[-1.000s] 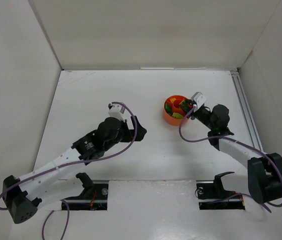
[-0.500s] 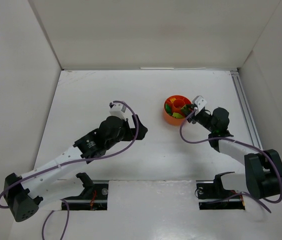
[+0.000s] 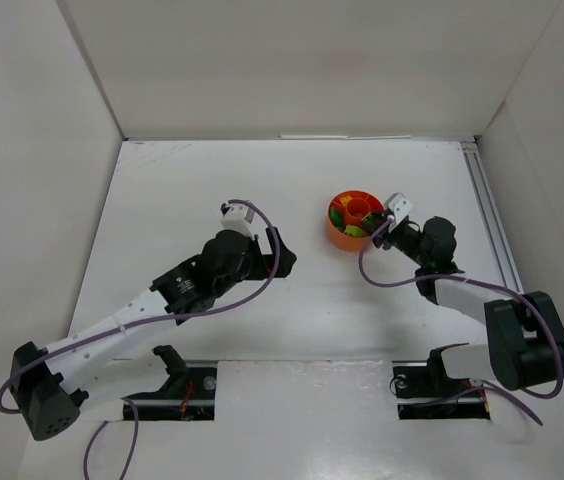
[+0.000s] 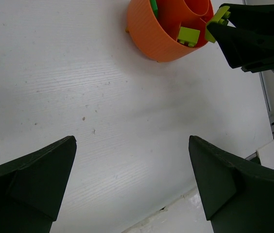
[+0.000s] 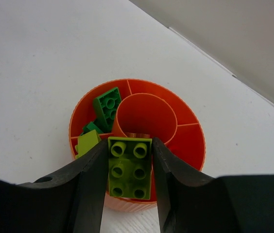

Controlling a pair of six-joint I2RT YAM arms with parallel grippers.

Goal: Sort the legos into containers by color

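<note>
The round orange dish (image 3: 350,218) sits on the white table, right of centre; it also shows in the right wrist view (image 5: 185,141) and the left wrist view (image 4: 149,34). Green bricks (image 5: 107,106) and a lime brick (image 5: 88,142) lie in its left compartments. My right gripper (image 5: 129,167) is shut on a lime brick (image 5: 130,168), studs up, held over the dish's near rim. My left gripper (image 4: 132,182) is open and empty above bare table, left of the dish.
White walls enclose the table on three sides. A metal rail (image 3: 490,215) runs along the right edge. The right gripper's fingers (image 4: 253,41) show at the top right of the left wrist view, beside the dish.
My right gripper moved down a little at the dish, still holding the lime brick. My left arm shifted a little toward the dish.
</note>
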